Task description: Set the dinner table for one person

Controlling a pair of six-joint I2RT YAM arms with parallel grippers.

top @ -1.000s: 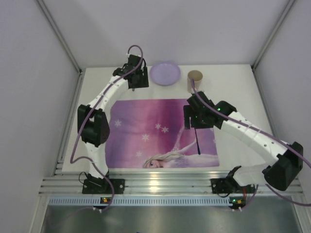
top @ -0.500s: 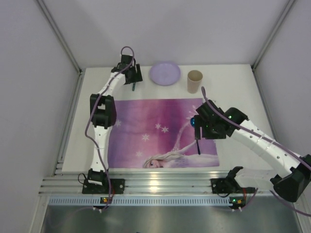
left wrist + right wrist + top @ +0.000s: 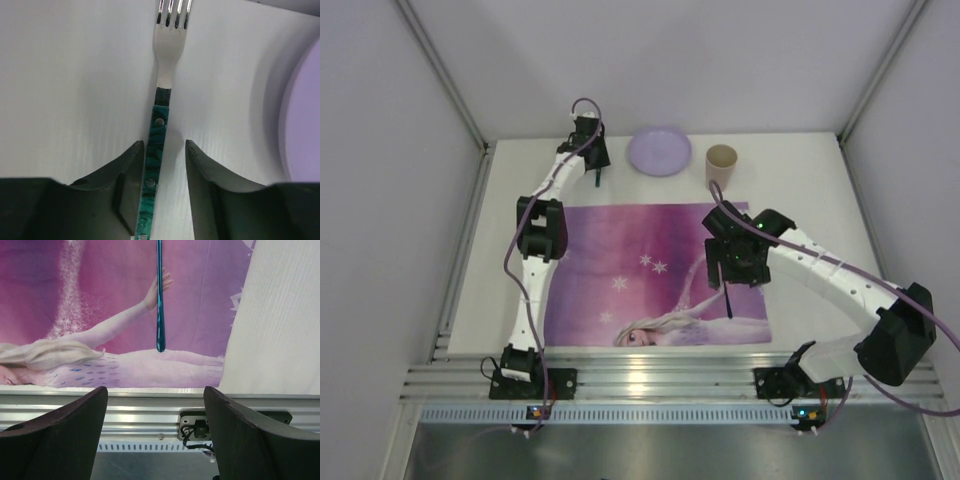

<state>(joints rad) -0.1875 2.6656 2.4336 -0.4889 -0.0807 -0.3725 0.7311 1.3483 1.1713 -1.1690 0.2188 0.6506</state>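
The white dinner table carries a purple princess placemat. At the back left a fork with a green handle lies on the bare table. My left gripper straddles that handle. Its left finger is against the handle and its right finger stands a small gap away. My right gripper hangs wide open and empty above the placemat's right part. A slim blue-handled utensil lies on the mat just beyond its fingertips.
A lilac plate sits at the back centre, close to the right of the fork. A tan cup stands beside it. An aluminium rail runs along the near edge. Grey walls close in the sides.
My left arm has stretched to the back left and come down over the fork, its jaws narrowing around the handle. My right arm has shifted above the utensil on the mat, still open.
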